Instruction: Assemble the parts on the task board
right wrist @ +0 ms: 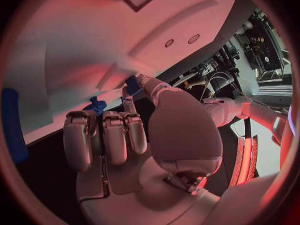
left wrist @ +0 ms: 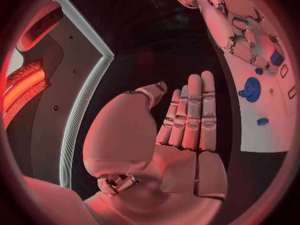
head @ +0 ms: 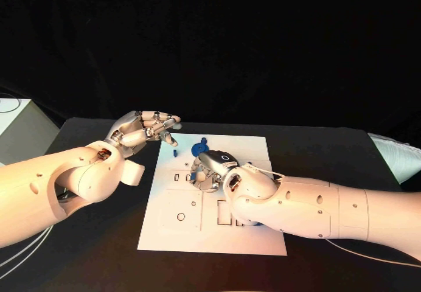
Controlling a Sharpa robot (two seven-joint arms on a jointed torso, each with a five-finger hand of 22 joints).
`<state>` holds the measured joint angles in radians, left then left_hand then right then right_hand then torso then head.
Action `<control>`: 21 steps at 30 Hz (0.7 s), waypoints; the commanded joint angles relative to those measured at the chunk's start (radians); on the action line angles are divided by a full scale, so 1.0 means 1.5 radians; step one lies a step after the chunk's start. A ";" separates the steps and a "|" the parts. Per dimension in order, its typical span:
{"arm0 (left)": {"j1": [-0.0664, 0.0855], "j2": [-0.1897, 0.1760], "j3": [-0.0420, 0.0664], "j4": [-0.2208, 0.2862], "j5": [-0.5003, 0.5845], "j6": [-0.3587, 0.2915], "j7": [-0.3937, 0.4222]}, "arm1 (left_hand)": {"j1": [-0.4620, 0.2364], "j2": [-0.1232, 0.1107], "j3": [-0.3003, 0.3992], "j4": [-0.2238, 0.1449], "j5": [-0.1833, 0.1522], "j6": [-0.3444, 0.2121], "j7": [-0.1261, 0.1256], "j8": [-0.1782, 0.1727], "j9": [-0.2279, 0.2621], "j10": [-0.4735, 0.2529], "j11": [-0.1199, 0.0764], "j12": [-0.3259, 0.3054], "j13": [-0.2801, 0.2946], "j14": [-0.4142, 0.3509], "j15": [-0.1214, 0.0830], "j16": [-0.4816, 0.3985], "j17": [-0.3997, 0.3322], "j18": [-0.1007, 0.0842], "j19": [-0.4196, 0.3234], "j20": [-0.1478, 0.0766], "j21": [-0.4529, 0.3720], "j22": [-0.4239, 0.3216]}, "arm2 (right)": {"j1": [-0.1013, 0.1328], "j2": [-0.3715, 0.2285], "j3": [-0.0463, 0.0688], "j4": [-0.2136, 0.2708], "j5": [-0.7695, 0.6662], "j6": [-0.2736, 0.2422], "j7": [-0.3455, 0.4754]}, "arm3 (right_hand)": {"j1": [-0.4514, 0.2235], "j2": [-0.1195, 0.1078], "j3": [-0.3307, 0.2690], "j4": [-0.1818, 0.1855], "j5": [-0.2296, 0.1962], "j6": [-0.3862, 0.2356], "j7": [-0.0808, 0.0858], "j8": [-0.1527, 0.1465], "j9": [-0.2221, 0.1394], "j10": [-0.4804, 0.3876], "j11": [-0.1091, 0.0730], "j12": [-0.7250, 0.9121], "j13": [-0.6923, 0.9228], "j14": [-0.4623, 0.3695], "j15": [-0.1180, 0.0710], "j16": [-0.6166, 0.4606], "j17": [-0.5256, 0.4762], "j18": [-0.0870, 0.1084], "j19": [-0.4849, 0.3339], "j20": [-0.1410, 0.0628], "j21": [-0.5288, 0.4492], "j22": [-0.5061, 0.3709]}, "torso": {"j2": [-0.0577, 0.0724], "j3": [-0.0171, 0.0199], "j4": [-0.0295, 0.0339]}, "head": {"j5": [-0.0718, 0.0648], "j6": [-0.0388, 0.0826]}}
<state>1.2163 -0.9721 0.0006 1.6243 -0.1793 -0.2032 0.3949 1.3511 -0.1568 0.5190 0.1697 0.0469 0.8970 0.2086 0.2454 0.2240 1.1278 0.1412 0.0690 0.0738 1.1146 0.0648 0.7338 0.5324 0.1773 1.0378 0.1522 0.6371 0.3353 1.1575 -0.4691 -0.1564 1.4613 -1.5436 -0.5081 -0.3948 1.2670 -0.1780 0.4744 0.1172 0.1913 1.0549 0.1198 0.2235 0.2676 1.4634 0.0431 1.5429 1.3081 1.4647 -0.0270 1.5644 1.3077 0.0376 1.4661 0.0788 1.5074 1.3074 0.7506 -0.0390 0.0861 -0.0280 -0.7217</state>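
Note:
The white task board (head: 180, 234) lies mid-table. A blue gear-shaped part (head: 200, 146) and a small blue part (head: 176, 152) sit near its far edge; the left wrist view shows the gear (left wrist: 250, 90) too. My right hand (head: 213, 171) is low over the board's middle with its fingers curled down. In the right wrist view its thumb and one finger pinch a small blue part (right wrist: 132, 84) above the board (right wrist: 94, 35). My left hand (head: 145, 129) hovers above the board's far left corner, fingers (left wrist: 190, 112) partly bent, holding nothing.
Slots and round holes (head: 182, 216) mark the board's near half. Another blue piece (head: 252, 223) peeks from under my right forearm. A further blue part (right wrist: 95, 106) lies beyond the curled right fingers. Black table surrounds the board; a white object (head: 399, 155) lies at the right edge.

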 commanded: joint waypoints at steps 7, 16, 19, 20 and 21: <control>0.000 0.001 0.000 0.000 -0.002 0.012 0.002 | -0.005 0.001 -0.001 -0.003 0.001 -0.001 0.003 -0.003 0.001 -0.004 0.001 -0.001 0.001 -0.002 0.000 0.003 0.001 0.002 -0.005 0.001 0.004 0.001 | -0.002 0.002 -0.001 -0.004 -0.017 0.005 0.002 | -0.009 -0.014 -0.003 0.001 -0.005 -0.022 0.005 -0.005 -0.004 0.044 0.001 -0.013 0.137 0.068 0.000 0.000 0.163 -0.010 0.041 -0.001 -0.008 0.129 | 0.000 -0.0001 -0.0005 | 0.000 -0.001; 0.000 0.001 0.000 0.000 -0.002 0.012 0.002 | -0.005 0.001 -0.001 -0.003 0.001 -0.001 0.003 -0.003 0.001 -0.004 0.001 -0.001 0.001 -0.002 0.000 0.003 0.001 0.002 -0.005 0.001 0.004 0.001 | -0.003 0.003 -0.002 -0.007 -0.017 -0.002 0.008 | -0.018 -0.026 -0.010 0.003 -0.009 -0.049 0.016 -0.017 -0.010 0.036 0.011 -0.022 0.127 0.067 0.009 -0.001 0.160 -0.009 0.039 0.006 -0.013 0.125 | 0.000 -0.0004 -0.0003 | 0.000 -0.003; 0.000 0.001 0.000 0.000 -0.002 0.012 0.002 | -0.005 0.001 -0.001 -0.003 0.001 -0.001 0.003 -0.003 0.001 -0.004 0.001 -0.001 0.001 -0.002 0.000 0.003 0.001 0.002 -0.005 0.001 0.004 0.001 | -0.003 0.004 -0.002 -0.008 -0.016 -0.003 0.009 | -0.021 -0.030 -0.016 0.005 -0.006 -0.051 0.017 -0.018 -0.011 0.034 0.012 -0.024 0.126 0.067 0.010 -0.001 0.160 -0.009 0.039 0.007 -0.014 0.125 | 0.000 -0.0003 -0.0003 | -0.001 -0.003; 0.000 0.001 0.000 0.000 -0.002 0.012 0.002 | -0.005 0.001 -0.001 -0.003 0.001 -0.001 0.003 -0.003 0.001 -0.004 0.001 -0.001 0.001 -0.002 0.000 0.003 0.001 0.002 -0.005 0.001 0.004 0.001 | -0.003 0.004 -0.002 -0.008 -0.016 -0.003 0.009 | -0.022 -0.031 -0.018 0.005 -0.006 -0.053 0.017 -0.018 -0.011 0.034 0.013 -0.024 0.125 0.067 0.011 -0.001 0.160 -0.009 0.038 0.008 -0.015 0.124 | 0.000 -0.0004 -0.0003 | -0.001 -0.003; 0.000 0.001 0.000 0.000 -0.002 0.013 0.002 | -0.005 0.001 -0.001 -0.003 0.001 -0.001 0.003 -0.003 0.001 -0.004 0.001 -0.001 0.001 -0.002 0.000 0.003 0.001 0.002 -0.005 0.001 0.004 0.001 | -0.003 0.004 -0.002 -0.008 -0.016 -0.003 0.010 | -0.023 -0.033 -0.020 0.006 -0.008 -0.055 0.018 -0.019 -0.012 0.033 0.013 -0.025 0.124 0.067 0.011 -0.002 0.159 -0.008 0.038 0.009 -0.015 0.124 | 0.000 -0.0004 -0.0003 | -0.001 -0.003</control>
<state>1.2163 -0.9721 0.0005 1.6232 -0.1796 -0.2014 0.3933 1.3511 -0.1568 0.5190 0.1697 0.0469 0.8970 0.2086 0.2454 0.2238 1.1278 0.1412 0.0689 0.0737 1.1146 0.0648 0.7338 0.5323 0.1772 1.0379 0.1521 0.6371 0.3351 1.1539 -0.4647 -0.1588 1.4493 -1.5540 -0.5114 -0.3922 1.2320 -0.2140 0.4477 0.1263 0.1834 0.9786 0.1463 0.1988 0.2516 1.4663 0.0534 1.5073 1.3078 1.4671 -0.0170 1.5644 1.3075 0.0376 1.4661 0.0864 1.4881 1.3080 0.7501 -0.0395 0.0856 -0.0289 -0.7261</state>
